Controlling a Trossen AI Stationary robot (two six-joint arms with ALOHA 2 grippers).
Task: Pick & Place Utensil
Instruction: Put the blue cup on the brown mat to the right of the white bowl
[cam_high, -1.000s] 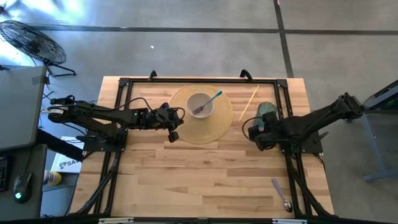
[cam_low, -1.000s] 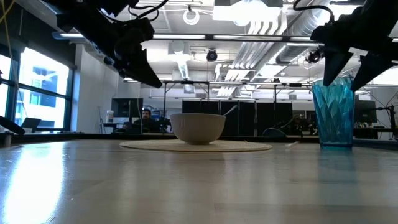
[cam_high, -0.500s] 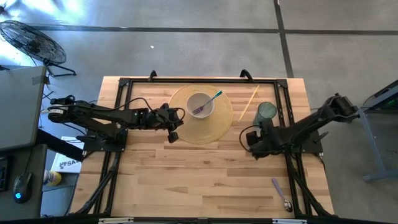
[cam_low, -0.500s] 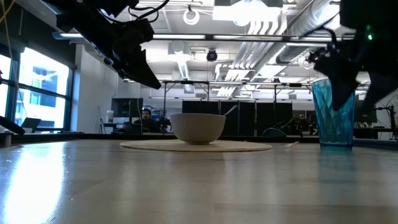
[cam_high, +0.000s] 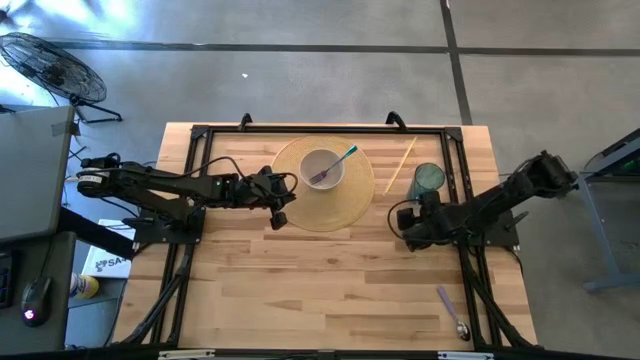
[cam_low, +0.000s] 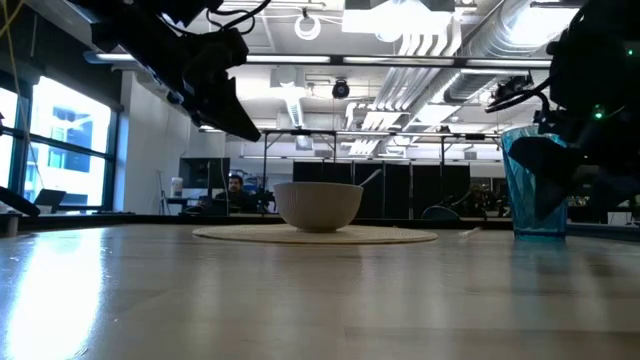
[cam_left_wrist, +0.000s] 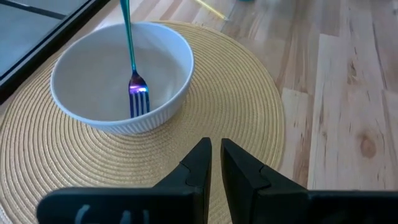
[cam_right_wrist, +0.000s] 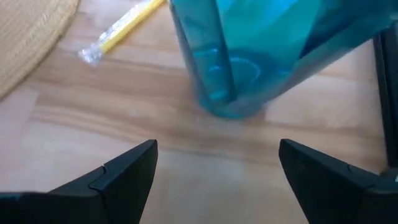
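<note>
A spoon (cam_high: 451, 314) lies at the near edge of the table (cam_high: 300, 290), on the right side, well apart from everything else. It is judged to be the utensil not yet placed, since a fork (cam_high: 333, 166) is already seen resting in the bowl (cam_high: 322, 168) on the round mat (cam_left_wrist: 249, 112).

The right gripper (cam_right_wrist: 214, 168) is held low just in front of the blue cup (cam_right_wrist: 273, 50), its jaws spread wide and empty — nothing is between them. A yellow straw (cam_right_wrist: 121, 30) in a wrapper lies beside the cup, toward the mat.

For the step to be done well, the right arm should be drawn toward the near edge and the wide jaws kept clear of the cup, which could be tipped easily. The spoon is flat and thin, so the fingers should be brought across its handle and lowered until the wood is nearly touched.

Farther off, the left gripper (cam_left_wrist: 212, 163) is held over the near rim of the mat — its jaws are pressed almost together, with nothing held.
</note>
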